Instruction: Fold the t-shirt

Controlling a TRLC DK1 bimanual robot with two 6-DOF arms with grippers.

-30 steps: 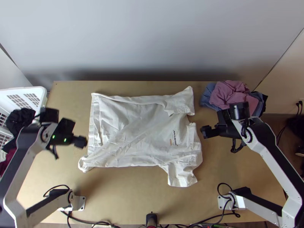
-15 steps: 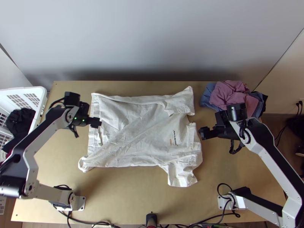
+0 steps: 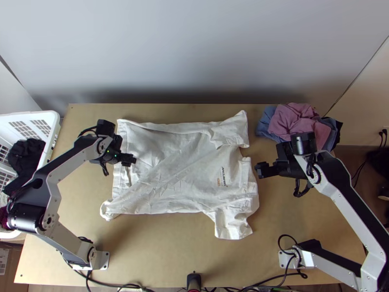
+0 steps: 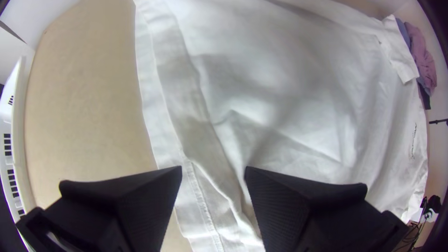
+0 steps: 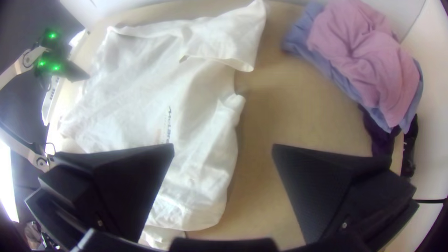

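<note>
In the top view my left gripper [image 3: 127, 159] is over the left, hem edge of the white t-shirt [image 3: 185, 170]. My right gripper [image 3: 259, 170] is beside the shirt's right edge. The shirt lies spread and wrinkled, one sleeve toward the back right, the other toward the front right. In the left wrist view my left gripper [image 4: 213, 172] stands open above the hem [image 4: 186, 126], where a loose ridge of cloth runs between its fingers. From the right wrist view, my right gripper [image 5: 223, 151] is open, with shirt [image 5: 186, 116] and bare table below it.
A pile of pink and blue cloth [image 3: 291, 124] lies at the table's back right corner. At the left edge stands a white basket [image 3: 53, 121] with dark clothes [image 3: 24, 155]. Cables [image 3: 262, 284] run along the table's near edge.
My left gripper has moved up the picture and to the right, from beside the shirt to over its left edge. The right arm has shifted only slightly; the shirt lies as before.
</note>
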